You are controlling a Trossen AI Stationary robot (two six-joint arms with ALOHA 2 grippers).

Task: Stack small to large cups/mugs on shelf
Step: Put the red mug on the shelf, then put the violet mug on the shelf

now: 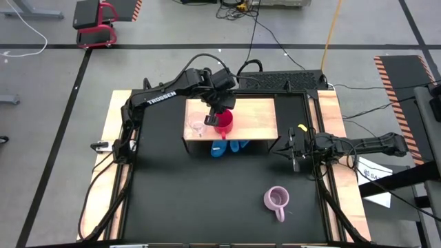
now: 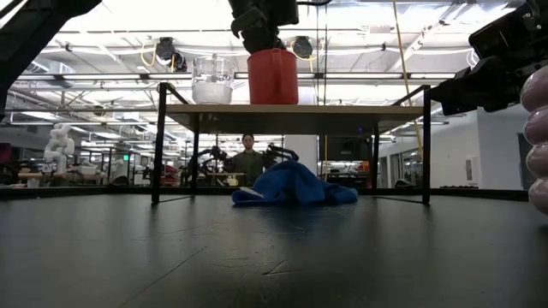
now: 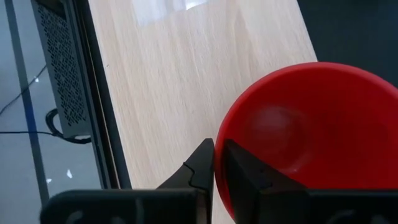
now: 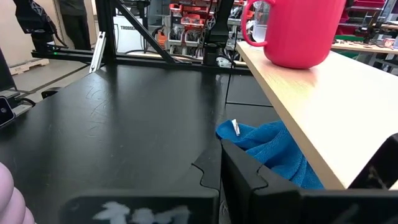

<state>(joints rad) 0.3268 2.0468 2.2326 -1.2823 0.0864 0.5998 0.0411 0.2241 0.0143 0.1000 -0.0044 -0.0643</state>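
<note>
Rim pinch is what you have on the red mug (image 1: pixel 224 122): the left gripper (image 3: pixel 217 163) has its fingers nearly together across the mug's wall, one outside, one inside, over the wooden shelf (image 1: pixel 256 114). The low view shows the mug's base down at the board, just beside the small clear glass cup (image 2: pixel 213 79), which also stands on the shelf. If you mean to leave the mug here, open slowly and lift straight up so the inner finger doesn't drag the wall and tip it toward the glass. Your right gripper (image 1: pixel 295 150) waits with fingers shut by the shelf's right end. The lilac mug (image 1: pixel 276 200) sits well apart on the black tabletop (image 1: pixel 207 200), toward the front. A crumpled blue cloth (image 2: pixel 294 185) lies under the shelf; leave it be.
</note>
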